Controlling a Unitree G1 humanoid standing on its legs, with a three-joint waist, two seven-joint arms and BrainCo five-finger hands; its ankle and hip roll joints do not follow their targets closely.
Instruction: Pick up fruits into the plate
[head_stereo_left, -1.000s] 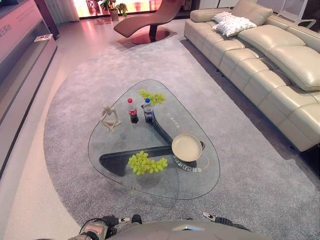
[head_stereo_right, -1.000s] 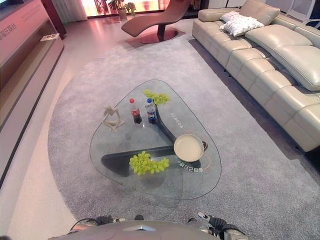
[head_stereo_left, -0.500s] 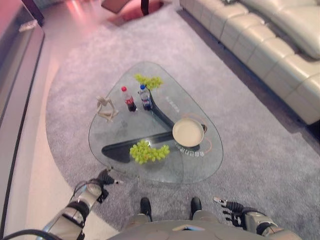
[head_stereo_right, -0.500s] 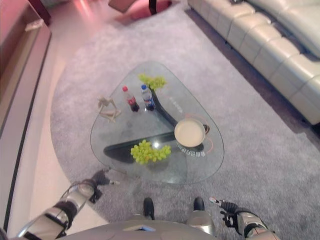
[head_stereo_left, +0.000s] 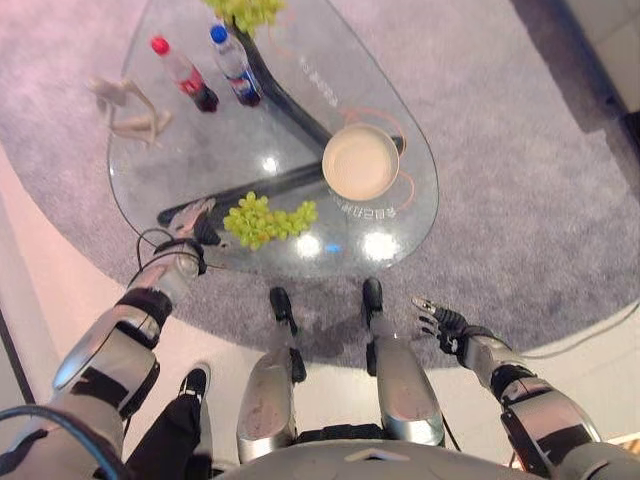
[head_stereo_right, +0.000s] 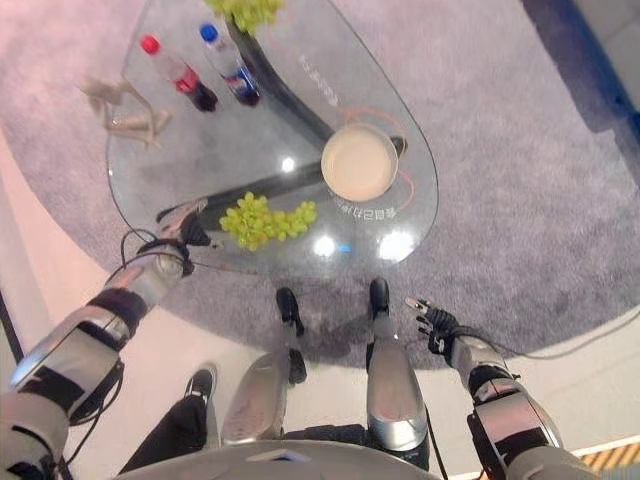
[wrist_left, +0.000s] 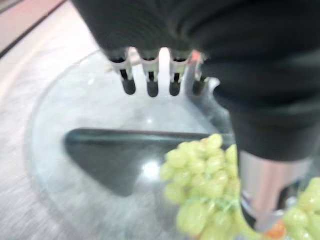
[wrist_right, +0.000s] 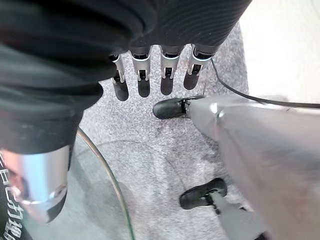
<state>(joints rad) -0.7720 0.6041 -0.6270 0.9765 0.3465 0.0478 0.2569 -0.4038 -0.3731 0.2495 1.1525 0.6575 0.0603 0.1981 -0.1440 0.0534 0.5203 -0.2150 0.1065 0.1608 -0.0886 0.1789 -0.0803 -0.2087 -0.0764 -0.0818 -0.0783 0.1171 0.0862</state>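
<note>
Since a second ago our left hand (head_stereo_left: 192, 222) has come up from below to the bench (head_stereo_left: 180, 150) edge, fingers straight and holding nothing, just beside the near grapes (head_stereo_left: 262, 218). We see these grapes lying on the glass, close to the plate (head_stereo_left: 360, 161) and apart from it. More grapes (head_stereo_left: 245, 10) sit at the far end, beyond the plate, past two bottles (head_stereo_left: 208, 75) and a figurine (head_stereo_left: 130, 108). Our right hand (head_stereo_left: 440, 320) hangs open over the rug (head_stereo_left: 520, 180), off the bench.
</note>
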